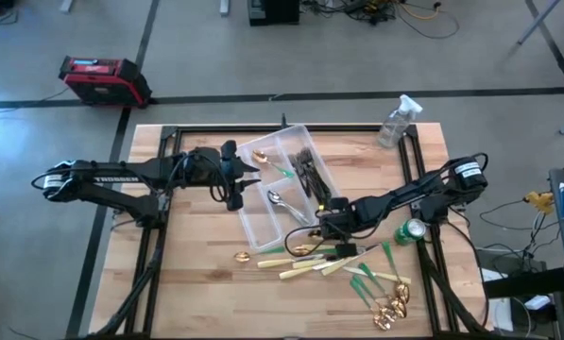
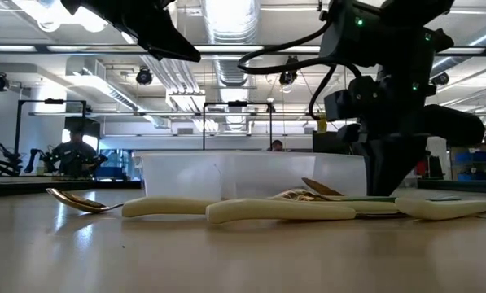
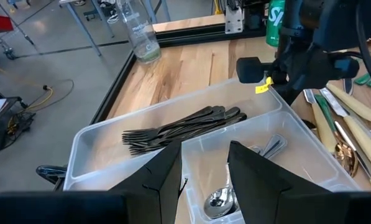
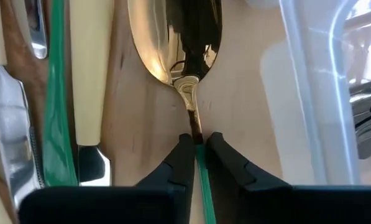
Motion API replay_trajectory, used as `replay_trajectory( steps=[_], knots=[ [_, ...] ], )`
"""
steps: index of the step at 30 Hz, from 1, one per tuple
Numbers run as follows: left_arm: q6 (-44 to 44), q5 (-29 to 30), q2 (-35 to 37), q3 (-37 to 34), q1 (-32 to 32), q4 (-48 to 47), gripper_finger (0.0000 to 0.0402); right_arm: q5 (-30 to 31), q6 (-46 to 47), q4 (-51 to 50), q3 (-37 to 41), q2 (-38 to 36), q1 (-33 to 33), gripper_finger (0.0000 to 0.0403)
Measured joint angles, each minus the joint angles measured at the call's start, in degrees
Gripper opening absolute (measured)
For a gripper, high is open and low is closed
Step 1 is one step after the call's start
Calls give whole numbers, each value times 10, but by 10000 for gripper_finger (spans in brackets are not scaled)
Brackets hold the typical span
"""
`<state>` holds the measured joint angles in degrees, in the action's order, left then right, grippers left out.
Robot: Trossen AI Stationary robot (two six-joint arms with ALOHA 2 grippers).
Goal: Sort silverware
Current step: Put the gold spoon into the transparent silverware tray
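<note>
Right gripper (image 4: 197, 144) down on the bench (image 1: 196, 274), fingers pressed together on the thin neck of a gold spoon (image 4: 176, 43) just outside the clear tray (image 1: 263, 227), near its 5 o'clock corner. Pinch looks narrow and sits on the slimmest part of the handle.

Risks:
- Spoon could pivot or slip out on lift: thin, slick metal, grip just off the heavy bowl end.
- A green-handled piece (image 4: 56, 93) and a cream-handled knife (image 4: 91, 74) lie just beside the spoon; the green strip right under the fingers is the spoon's own handle. Could drag or snag one on the way up.
- Tray wall close by; a swing toward 11 o'clock without enough height likely clips the rim or shoves the tray.
- Left gripper (image 3: 204, 168) hovering over the tray from 9 o'clock, fingers spread, holding nothing. Collision risk if both arms enter the tray together.

Surroundings:
- Tray compartments: dark forks (image 3: 185, 127) in the far lane, silver spoons (image 3: 219, 200) in the near one, one gold spoon at the 10 o'clock end.
- Unsorted silverware (image 1: 357, 269) spread across the bench at 4 to 6 o'clock of the tray: cream-handled knives, green-handled pieces, a cluster of gold spoons at the 5 o'clock edge.
- Green can (image 1: 412, 231) by the right arm at 3 o'clock, spray bottle (image 1: 398, 121) at the 1 o'clock corner; both off the direct path.
</note>
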<state>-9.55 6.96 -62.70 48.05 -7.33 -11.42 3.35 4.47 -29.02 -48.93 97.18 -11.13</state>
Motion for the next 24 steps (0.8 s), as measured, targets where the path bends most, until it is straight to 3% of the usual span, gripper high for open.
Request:
replay_trajectory(
  steps=[11,16,21,24],
  knots=[
    [-6,3,8,0,0,-2,119,-81,79,-15,-15,-79,-12,1],
    [-12,11,18,0,0,-2,119,-74,91,-25,-35,-118,-17,1],
    [-22,28,27,0,0,-1,119,-5,95,-18,-81,-132,-4,0],
    [-24,32,38,0,0,-1,119,6,96,-18,-115,-118,22,0]
  ],
)
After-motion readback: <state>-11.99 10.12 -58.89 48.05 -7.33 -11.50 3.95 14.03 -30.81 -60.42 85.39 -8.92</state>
